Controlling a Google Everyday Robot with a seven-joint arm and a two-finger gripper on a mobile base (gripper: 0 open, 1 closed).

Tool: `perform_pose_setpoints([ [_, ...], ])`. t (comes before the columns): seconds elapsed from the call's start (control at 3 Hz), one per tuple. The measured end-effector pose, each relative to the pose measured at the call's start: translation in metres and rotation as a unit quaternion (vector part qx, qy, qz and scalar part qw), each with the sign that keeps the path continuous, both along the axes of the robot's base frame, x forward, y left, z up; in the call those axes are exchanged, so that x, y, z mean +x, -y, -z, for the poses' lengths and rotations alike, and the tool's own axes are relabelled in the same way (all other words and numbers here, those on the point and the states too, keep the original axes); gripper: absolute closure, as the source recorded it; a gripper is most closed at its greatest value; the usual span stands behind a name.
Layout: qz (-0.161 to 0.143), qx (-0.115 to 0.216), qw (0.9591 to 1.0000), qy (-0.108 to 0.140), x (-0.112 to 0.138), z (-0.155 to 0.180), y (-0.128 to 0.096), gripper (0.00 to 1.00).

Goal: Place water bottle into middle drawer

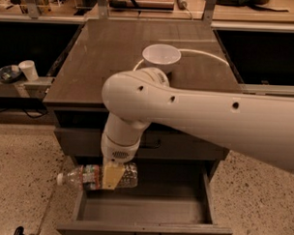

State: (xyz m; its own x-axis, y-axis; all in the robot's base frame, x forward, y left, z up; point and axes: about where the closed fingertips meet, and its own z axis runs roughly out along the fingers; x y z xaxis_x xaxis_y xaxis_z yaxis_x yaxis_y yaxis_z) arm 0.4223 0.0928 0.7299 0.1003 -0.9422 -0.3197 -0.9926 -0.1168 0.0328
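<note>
- Camera view, cabinet top (115,46): a dark flat surface carrying a white bowl (161,56) near its middle, with a thin white cable (207,53) curving away behind the bowl to the right.
- Side ledge, left of the cabinet: a small white paper cup (27,69) stands upright, with a dark dish (7,74) just beside it; both are well apart from the arm.
- Arm (210,117): a thick white limb entering from the right edge. It crosses in front of the cabinet's front edge and hides part of the closed upper drawer front (194,146), whose handle shows only in part.
- Floor (19,158): speckled stone on both sides of the cabinet.
- Middle drawer (153,209): pulled out, with a plain grey tray floor and low walls left, right and front. The floor shows bare from the middle to the right wall, and the arm's wrist hangs over the left rear corner.
- Gripper (112,178): points down over the drawer's left part, with one tan finger pad (113,174) lying across the front of the bottle. It is clamped on the bottle's body (the far finger is hidden behind it).
- Water bottle (86,177): held lying level in the air, above the drawer and not resting in it. The white cap points left and sticks out past the drawer's left wall over the floor, while the base end sits over the tray to the right of the gripper.
</note>
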Motion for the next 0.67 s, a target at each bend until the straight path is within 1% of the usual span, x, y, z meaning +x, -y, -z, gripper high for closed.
perform_pose_setpoints([
  [0.33, -0.005, -0.013, 0.9998, -0.011, -0.0102, 0.0142, 0.0072, 1.0],
  [0.67, -0.006, -0.019, 0.9997, -0.014, -0.0111, 0.015, 0.0069, 1.0],
])
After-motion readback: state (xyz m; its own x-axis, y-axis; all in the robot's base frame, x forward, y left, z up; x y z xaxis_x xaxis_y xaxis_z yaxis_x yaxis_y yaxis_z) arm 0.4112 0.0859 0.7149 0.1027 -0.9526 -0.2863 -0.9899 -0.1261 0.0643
